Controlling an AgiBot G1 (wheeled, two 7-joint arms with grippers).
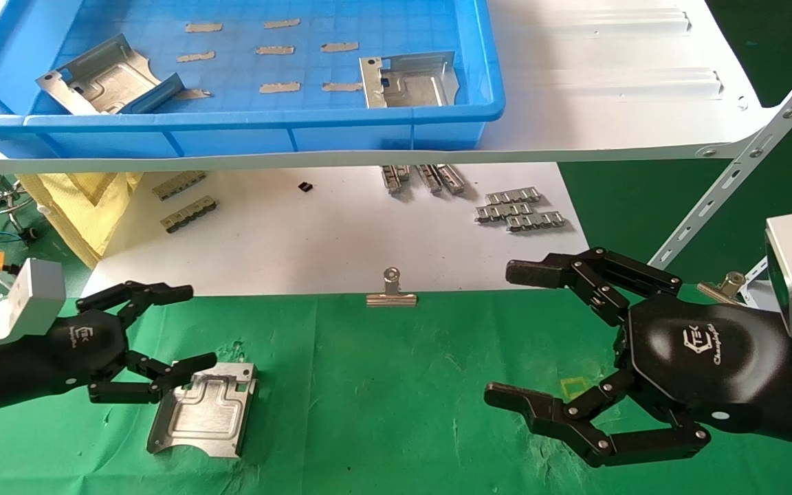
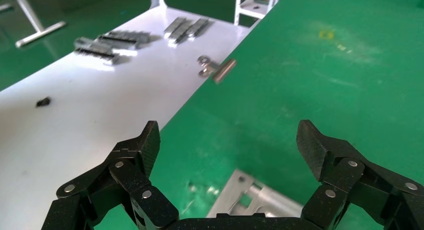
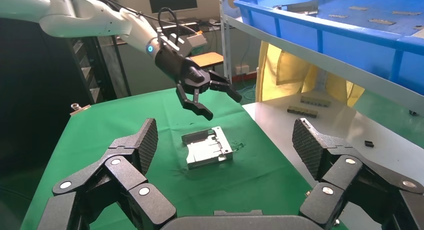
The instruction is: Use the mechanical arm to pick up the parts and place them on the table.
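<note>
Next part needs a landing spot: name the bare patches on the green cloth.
Widest bare stretch of the table: between the placed part and the right claw, below the binder clip. Crowded around the left claw, open above that part.

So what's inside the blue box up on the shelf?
Two parts lie in the blue box, plus several small tan strips on its floor. The near wall hides the floor right behind it.

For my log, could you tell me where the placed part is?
In the head view, the part lies flat on the green table, robot's left, beneath the open left hand.
</note>
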